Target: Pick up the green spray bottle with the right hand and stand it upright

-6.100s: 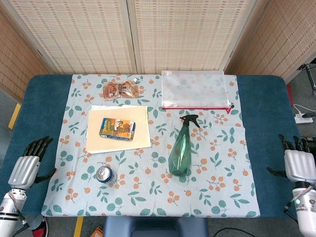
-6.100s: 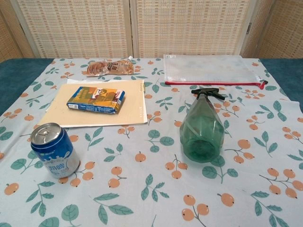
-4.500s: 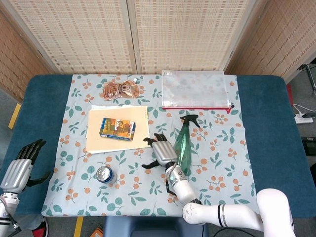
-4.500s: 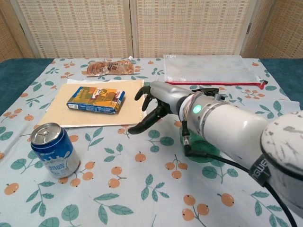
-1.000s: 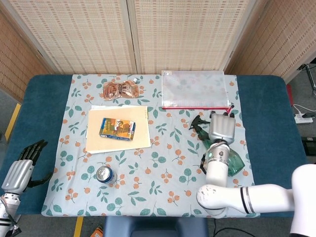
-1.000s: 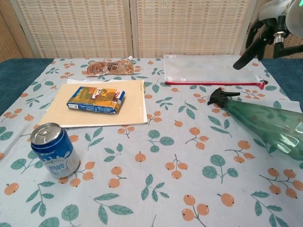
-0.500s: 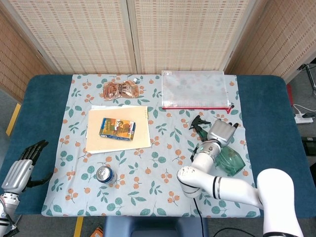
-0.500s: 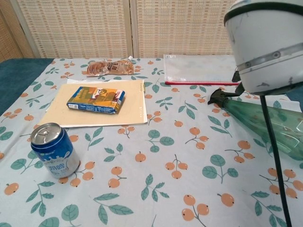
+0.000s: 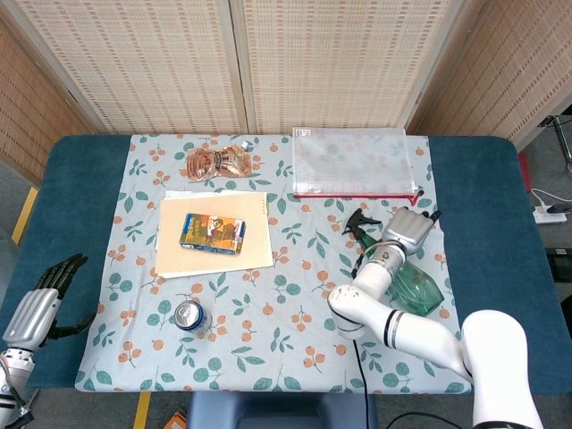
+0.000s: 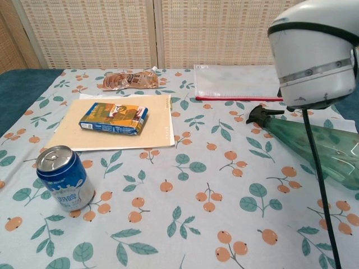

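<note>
The green spray bottle [image 9: 413, 284] lies on its side at the right of the floral cloth, its black nozzle [image 9: 360, 223] pointing up and left. In the chest view the green spray bottle [image 10: 317, 150] lies at the right edge. My right hand [image 9: 409, 231] sits to the right of the bottle's neck, back up, dark fingertips [image 9: 431, 216] spread toward the upper right, nothing clasped. In the chest view my white right forearm [image 10: 314, 50] fills the upper right and hides the hand. My left hand [image 9: 40, 299] hangs off the table's lower left corner, fingers apart, holding nothing.
A blue drink can [image 10: 63, 178] stands at the front left. A small printed box [image 9: 213, 231] lies on a beige folder [image 9: 255, 252]. A snack pouch [image 9: 217, 163] and a mesh zip pouch [image 9: 353, 161] lie at the back. A black cable [image 10: 317, 185] crosses the bottle.
My right hand has shifted slightly right and turned beside the bottle's neck. The bottle, earlier pushed from the middle to the right, has not moved in the last second. The left hand is still.
</note>
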### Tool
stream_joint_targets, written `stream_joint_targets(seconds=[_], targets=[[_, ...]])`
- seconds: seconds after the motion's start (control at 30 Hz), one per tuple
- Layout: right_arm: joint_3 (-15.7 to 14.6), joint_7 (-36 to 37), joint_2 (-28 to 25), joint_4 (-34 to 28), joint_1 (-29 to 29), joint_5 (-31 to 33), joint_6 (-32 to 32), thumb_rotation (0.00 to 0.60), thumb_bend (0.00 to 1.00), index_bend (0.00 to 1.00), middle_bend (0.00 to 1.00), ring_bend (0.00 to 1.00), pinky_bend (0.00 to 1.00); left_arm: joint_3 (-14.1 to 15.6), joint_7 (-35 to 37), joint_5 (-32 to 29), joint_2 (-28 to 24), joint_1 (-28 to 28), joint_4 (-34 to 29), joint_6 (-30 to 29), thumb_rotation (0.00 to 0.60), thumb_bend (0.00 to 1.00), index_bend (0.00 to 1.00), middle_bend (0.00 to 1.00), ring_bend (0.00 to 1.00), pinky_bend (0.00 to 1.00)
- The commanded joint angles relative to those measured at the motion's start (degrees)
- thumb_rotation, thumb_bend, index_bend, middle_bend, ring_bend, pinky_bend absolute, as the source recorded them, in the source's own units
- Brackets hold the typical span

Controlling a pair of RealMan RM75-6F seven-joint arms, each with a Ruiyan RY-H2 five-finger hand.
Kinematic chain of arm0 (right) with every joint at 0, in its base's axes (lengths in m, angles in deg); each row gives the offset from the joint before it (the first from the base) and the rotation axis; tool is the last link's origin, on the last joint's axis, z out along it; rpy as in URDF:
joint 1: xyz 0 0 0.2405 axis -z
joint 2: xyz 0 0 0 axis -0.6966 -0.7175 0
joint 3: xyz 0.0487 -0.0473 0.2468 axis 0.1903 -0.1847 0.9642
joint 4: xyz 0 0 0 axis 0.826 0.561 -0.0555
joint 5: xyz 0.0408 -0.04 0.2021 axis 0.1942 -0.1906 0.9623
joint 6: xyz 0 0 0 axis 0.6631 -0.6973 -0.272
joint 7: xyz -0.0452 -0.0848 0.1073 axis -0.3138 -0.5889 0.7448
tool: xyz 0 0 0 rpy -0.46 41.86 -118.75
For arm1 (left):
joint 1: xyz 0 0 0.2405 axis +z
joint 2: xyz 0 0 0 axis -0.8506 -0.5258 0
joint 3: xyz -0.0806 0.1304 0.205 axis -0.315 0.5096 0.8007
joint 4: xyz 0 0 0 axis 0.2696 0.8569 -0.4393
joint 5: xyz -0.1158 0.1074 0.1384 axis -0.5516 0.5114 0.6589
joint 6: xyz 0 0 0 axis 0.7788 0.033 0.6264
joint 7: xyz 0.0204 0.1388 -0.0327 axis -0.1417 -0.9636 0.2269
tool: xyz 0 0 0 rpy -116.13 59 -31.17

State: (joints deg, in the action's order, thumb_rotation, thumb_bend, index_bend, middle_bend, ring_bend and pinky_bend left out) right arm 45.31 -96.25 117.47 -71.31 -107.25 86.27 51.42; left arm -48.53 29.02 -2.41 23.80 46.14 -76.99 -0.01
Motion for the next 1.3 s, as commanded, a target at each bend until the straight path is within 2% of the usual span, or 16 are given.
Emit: stream_joint_targets(seconds=[0.03,0.13,0.33,0.53,0.8,1.0,1.3], targets=[[-1.1,-2.3,0.5,1.9,0.7,-1.0,-2.4,0.600,0.00,0.26,0.41,0.13,0.01,0.0,-0.1,0.0,0.0,0.0,0.0,0.0,0.600,0.25,0.00,0.00,0.00,0.00],[-2.5,-3.8,1.8,4.4,1.3,-2.4,-5.1,0.600,0.00,0.24,0.38,0.10,0.00,0.0,-0.3,-0.1,0.0,-0.1,-0.1,0.1,0.600,0.25,0.00,0.00,0.00,0.00],[-3.2,-4.1,4.5,8.2,1.9,-4.6,-9.0,0.600,0.00,0.21,0.37,0.09,0.00,0.0,-0.4,-0.3,0.0,-0.1,-0.1,0.2,0.600,0.25,0.00,0.00,0.00,0.00],[-1.3,-2.9,6.6,9.5,1.2,-6.8,-10.0,0.600,0.00,0.21,0.37,0.08,0.00,0.0,-0.3,-0.2,0.0,-0.3,0.1,0.4,0.600,0.25,0.00,0.00,0.00,0.00],[2.1,-3.5,6.8,7.3,-0.6,-8.6,-7.6,0.600,0.00,0.23,0.37,0.08,0.00,0.0,0.0,-0.2,0.0,-0.3,0.2,0.4,0.600,0.25,0.00,0.00,0.00,0.00],[2.1,-4.9,8.3,8.7,0.6,-7.4,-7.6,0.600,0.00,0.23,0.37,0.08,0.00,0.1,0.0,0.0,0.0,-0.2,0.2,0.1,0.600,0.25,0.00,0.00,0.00,0.00],[2.0,-4.6,11.1,12.8,1.2,-8.7,-9.4,0.600,0.00,0.23,0.37,0.08,0.00,0.1,0.3,0.0,0.0,-0.3,0.3,0.2,0.600,0.25,0.00,0.00,0.00,0.00]])
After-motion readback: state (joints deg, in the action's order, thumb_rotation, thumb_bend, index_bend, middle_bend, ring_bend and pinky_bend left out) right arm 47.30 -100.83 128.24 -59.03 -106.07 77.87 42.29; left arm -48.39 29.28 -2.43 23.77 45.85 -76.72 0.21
